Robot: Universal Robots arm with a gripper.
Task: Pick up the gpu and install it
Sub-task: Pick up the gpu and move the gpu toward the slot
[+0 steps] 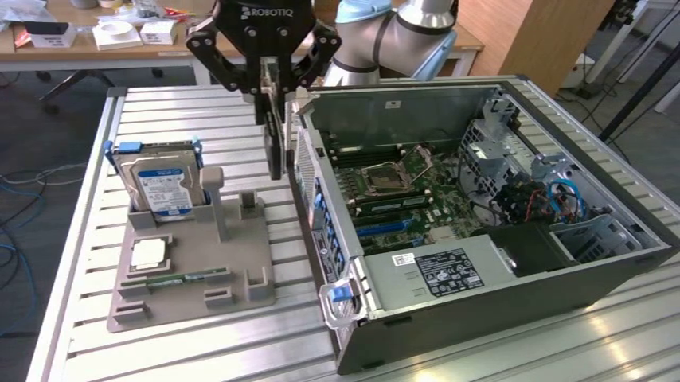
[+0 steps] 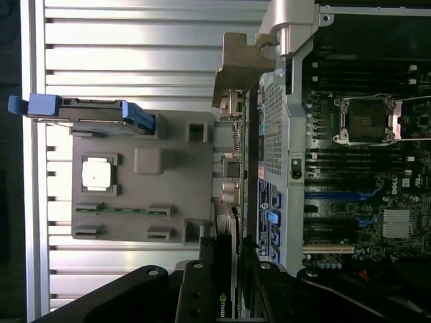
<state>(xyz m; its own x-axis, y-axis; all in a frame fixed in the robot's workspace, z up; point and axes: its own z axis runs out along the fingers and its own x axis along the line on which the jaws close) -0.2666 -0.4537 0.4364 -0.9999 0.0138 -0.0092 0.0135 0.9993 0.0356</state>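
Observation:
My gripper (image 1: 273, 78) hangs above the gap between the grey holder tray (image 1: 193, 306) and the open computer case (image 1: 510, 314). It is shut on the gpu (image 1: 276, 135), a thin dark card held on edge, hanging downward and lifted off the tray. In the wrist view the gpu (image 2: 234, 168) runs edge-on along the outside of the case's rear panel (image 2: 273, 128), its tan bracket (image 2: 241, 62) at the far end and the fingers (image 2: 195, 289) clamping the near end. The motherboard (image 1: 409, 191) with blue expansion slots (image 2: 337, 195) lies inside the case, beside the card.
On the tray stand a silver hard drive (image 1: 159, 185) with blue rails, a square processor (image 1: 149, 253) and a narrow green memory stick (image 1: 178, 280). Inside the case are a power supply (image 1: 441, 270), a drive cage (image 1: 499, 143) and cables (image 1: 547, 199). A cluttered desk (image 1: 107, 36) stands behind the slatted table (image 1: 531, 350).

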